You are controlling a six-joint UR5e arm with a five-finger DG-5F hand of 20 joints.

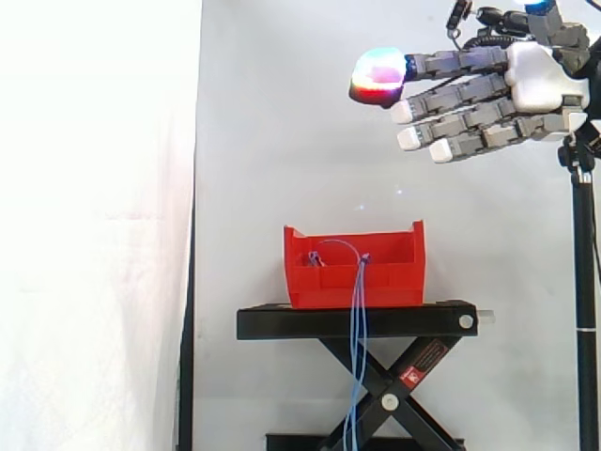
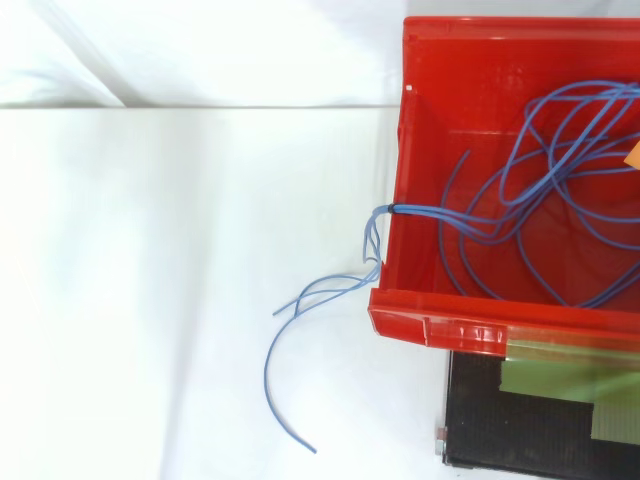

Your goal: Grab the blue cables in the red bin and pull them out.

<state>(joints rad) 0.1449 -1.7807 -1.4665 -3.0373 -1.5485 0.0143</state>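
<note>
A red bin stands on a black scissor stand. Thin blue cables lie looped inside the red bin, and a bundle of them crosses its low wall and hangs down outside; in the side view these strands drop past the stand's top. My hand hovers high above and to the right of the bin, well clear of it, fingers stretched out to the left and holding nothing. One fingertip pad glows in red, cyan and magenta.
A white curtain hangs at the left and behind the work. A black tripod pole stands at the right edge under the hand. An orange scrap shows at the bin's right edge in the top view.
</note>
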